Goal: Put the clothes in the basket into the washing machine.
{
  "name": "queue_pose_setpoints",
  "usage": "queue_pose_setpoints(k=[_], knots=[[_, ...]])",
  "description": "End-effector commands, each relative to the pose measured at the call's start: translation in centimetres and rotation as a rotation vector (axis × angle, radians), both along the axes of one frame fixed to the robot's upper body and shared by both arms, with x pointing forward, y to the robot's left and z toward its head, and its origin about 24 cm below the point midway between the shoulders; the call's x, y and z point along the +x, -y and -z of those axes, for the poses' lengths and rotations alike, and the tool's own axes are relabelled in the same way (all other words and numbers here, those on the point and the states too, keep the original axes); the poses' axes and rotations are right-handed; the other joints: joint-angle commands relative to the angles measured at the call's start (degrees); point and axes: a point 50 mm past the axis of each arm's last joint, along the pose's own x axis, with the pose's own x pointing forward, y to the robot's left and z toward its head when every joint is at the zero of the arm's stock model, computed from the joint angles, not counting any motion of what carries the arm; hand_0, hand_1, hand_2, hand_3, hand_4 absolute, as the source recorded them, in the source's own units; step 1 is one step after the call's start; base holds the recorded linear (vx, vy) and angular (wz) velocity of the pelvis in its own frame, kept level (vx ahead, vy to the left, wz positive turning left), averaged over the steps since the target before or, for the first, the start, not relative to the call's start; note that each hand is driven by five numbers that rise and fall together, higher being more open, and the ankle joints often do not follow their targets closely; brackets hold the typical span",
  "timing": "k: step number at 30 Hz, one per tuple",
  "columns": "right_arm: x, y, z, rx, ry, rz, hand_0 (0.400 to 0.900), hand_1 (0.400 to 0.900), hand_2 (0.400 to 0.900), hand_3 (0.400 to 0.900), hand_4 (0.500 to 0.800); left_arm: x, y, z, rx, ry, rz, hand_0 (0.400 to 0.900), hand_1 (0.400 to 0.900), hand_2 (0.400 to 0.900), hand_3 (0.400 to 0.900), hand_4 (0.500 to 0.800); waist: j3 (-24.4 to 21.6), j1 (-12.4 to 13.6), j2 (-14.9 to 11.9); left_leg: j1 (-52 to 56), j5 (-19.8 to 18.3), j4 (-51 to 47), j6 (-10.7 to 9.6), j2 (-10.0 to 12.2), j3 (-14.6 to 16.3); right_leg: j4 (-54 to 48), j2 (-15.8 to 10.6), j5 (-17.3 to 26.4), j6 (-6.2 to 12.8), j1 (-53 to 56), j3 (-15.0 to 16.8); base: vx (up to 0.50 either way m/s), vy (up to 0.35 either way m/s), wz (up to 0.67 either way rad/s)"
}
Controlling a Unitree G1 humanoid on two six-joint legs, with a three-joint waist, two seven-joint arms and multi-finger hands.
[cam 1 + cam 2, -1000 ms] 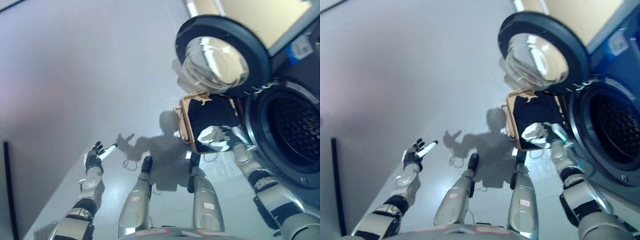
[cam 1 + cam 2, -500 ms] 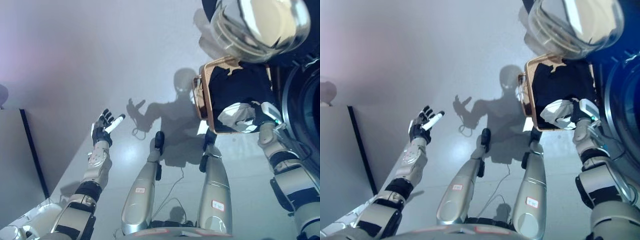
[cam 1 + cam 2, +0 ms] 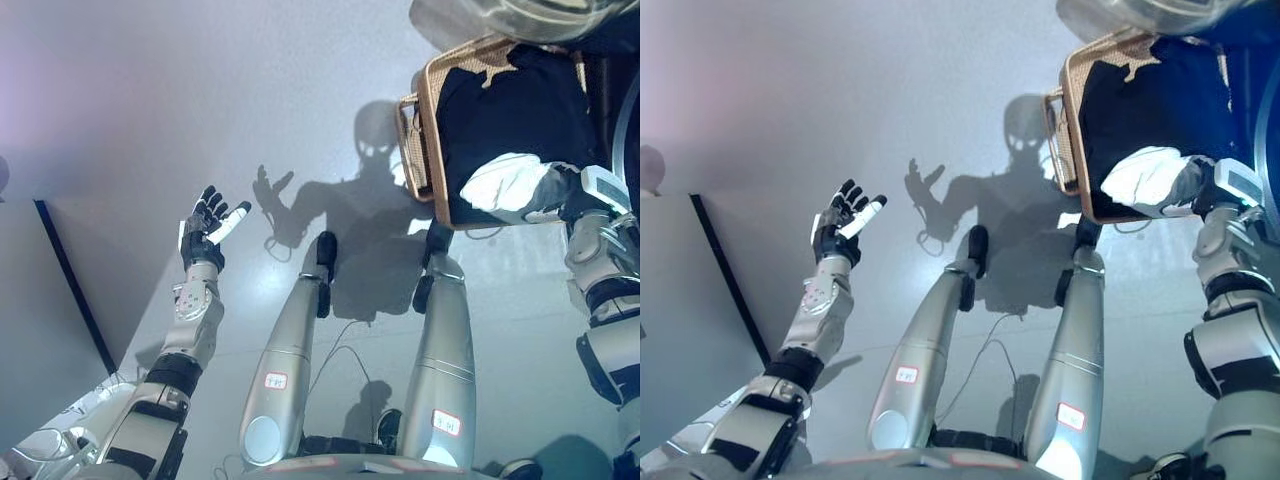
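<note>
A wicker basket (image 3: pixel 422 140) stands on the floor at the upper right, and dark clothes (image 3: pixel 510 105) fill it. My right hand (image 3: pixel 582 197) is at the basket's near right corner, its fingers open at a white garment (image 3: pixel 508 186) that lies bunched over the dark clothes. On the left my left hand (image 3: pixel 207 227) is raised above the floor, open with its fingers spread, holding nothing. The washing machine's dark front (image 3: pixel 628 90) shows only as a sliver at the right edge, beside the basket.
The washer's open door, with its bulging glass (image 3: pixel 500 12), hangs over the basket's far end at the top edge. A dark strip (image 3: pixel 70 290) runs across the floor at the left, bordering a grey panel (image 3: pixel 680 330).
The whole view has tilted down, so the washer has slid mostly out of frame. My right hand stays open at the white garment at the basket. The left hand remains raised and open.
</note>
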Motion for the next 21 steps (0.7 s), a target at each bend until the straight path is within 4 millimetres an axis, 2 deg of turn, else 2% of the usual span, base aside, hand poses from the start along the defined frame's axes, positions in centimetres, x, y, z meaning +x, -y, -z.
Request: queue_pose_setpoints(k=[1,7,9,19,20,21], knots=[[-0.6,1.4,-1.8,-0.025,0.036,0.021,0.9,0.9,0.9,0.9,0.8,-1.0,-2.9,-1.2,0.04,0.08,-0.093,0.9,0.9,0.9,0.9,0.8,-0.88,-1.06,1.93,1.02,-7.62,6.36,-0.02,0.87,-3.36,1.94,-1.12,0.49,2.66,0.75,2.41,-0.03,0.02,-0.14],[0.2,0.4,-2.2,0.013,0.091,-0.024,0.9,0.9,0.9,0.9,0.8,-1.0,-3.3,-2.6,0.053,0.137,-0.111,0.9,0.9,0.9,0.9,0.8,-0.88,-0.69,2.57,-4.45,-8.8,10.43,0.24,1.05,-2.45,4.3,-0.16,0.15,2.49,-4.16,2.94,-0.02,0.019,-0.14],[0.4,0.1,-2.3,0.018,0.104,-0.034,0.9,0.9,0.9,0.9,0.8,-1.1,-3.1,-2.8,0.06,0.149,-0.103,0.9,0.9,0.9,0.9,0.8,-0.88,-0.2,3.04,-4.13,-10.66,11.09,0.28,1.47,-2.46,5.64,0.38,-1.69,2.96,-4.39,2.97,0.07,0.011,-0.18],[0.9,-0.1,-4.1,0.015,0.18,-0.048,0.9,0.9,0.9,0.9,0.8,-1.8,-3.2,-3.3,0.08,0.187,-0.113,0.9,0.9,0.9,0.9,0.8,-0.88,0.85,4.07,-6.09,-11.1,12.25,0.35,1.5,-2.15,6.89,0.58,-2.38,2.48,-6.67,2.94,0.0,0.006,-0.05],[1.0,-0.1,-4.4,0.01,0.187,-0.048,0.814,0.814,0.814,0.814,0.748,-1.8,-3.2,-3.3,0.084,0.188,-0.114,0.9,0.9,0.9,0.9,0.8,-0.88,0.99,4.14,-6.24,-11.15,12.51,0.36,1.53,-2.09,7.01,0.57,-2.39,2.47,-6.82,2.94,0.0,0.005,-0.06],[1.0,-0.2,-4.6,0.008,0.19,-0.049,0.588,0.588,0.588,0.588,0.613,-1.8,-3.1,-3.4,0.088,0.191,-0.112,0.9,0.9,0.9,0.9,0.8,-0.88,1.09,4.21,-6.39,-11.19,12.65,0.39,1.56,-2.06,7.04,0.63,-2.35,2.47,-6.92,3.02,0.01,-0.002,-0.05]])
